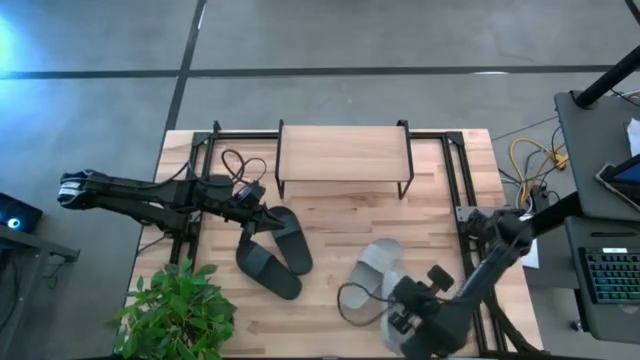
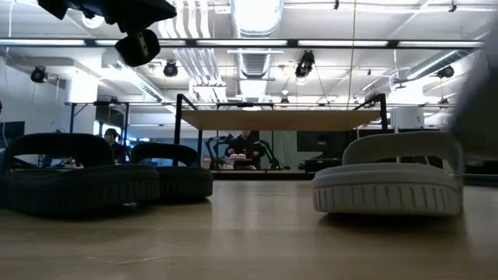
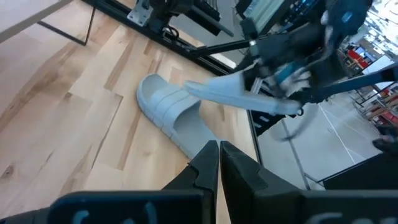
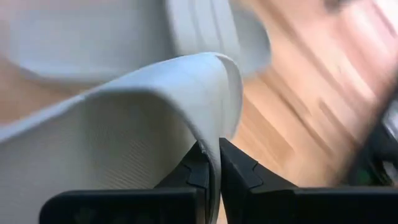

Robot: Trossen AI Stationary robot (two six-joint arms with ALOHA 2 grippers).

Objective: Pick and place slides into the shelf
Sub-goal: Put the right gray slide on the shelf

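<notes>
Even overhead light; ceiling strip lights (image 2: 253,14) glare white in low view. Right wrist view motion-smeared; held grey slide (image 4: 124,118) soft. Faint shadows on tabletop (image 1: 340,225).

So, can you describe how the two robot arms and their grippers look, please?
Both arms are dark, almost black, built of slim jointed segments. The left arm carries a thin black cable looping near its wrist. The right arm has bulkier rounded joints. Each gripper has two dark, angular fingers tapering to narrow tips: the left gripper and the right gripper. I see no markings.
</notes>
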